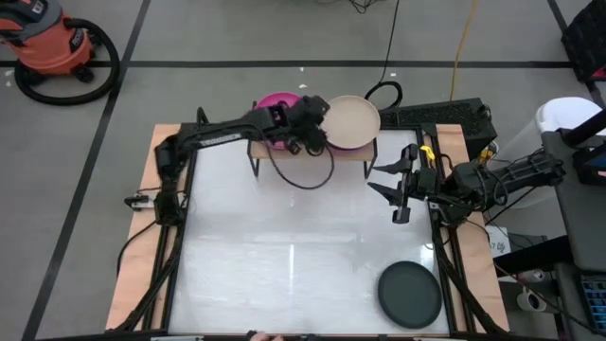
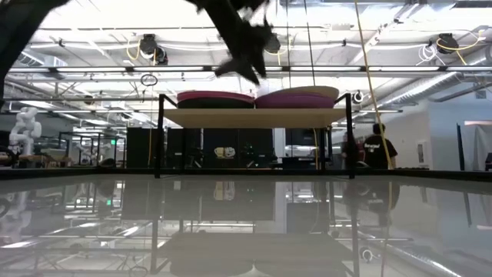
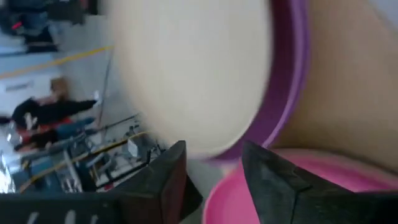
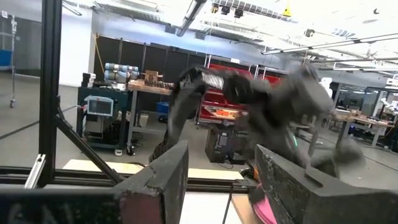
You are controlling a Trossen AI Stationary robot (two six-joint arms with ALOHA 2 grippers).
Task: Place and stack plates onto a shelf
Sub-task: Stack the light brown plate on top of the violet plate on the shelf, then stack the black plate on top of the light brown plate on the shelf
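The shelf [image 2: 254, 117] stands at the table's far edge on thin black legs. Two stacks rest flat on its wooden top. The left stack is topped by a hot pink plate [image 1: 275, 101]. In the right stack a beige plate [image 1: 351, 120] lies on a purple plate [image 3: 292, 74]. My left gripper [image 1: 312, 131] hovers open just above the shelf, between the two stacks and clear of them in the low view [image 2: 244, 48]. A dark grey plate [image 1: 410, 294] lies flat on the table near its near right corner. My right gripper [image 1: 393, 187] waits open above the table's right side.
The white table board [image 1: 284, 256] spreads out in front of the shelf. Black frame rails run along its left and right sides. Cables loop over the shelf's front edge [image 1: 303, 175]. People stand in the room beyond the table [image 2: 377, 146].
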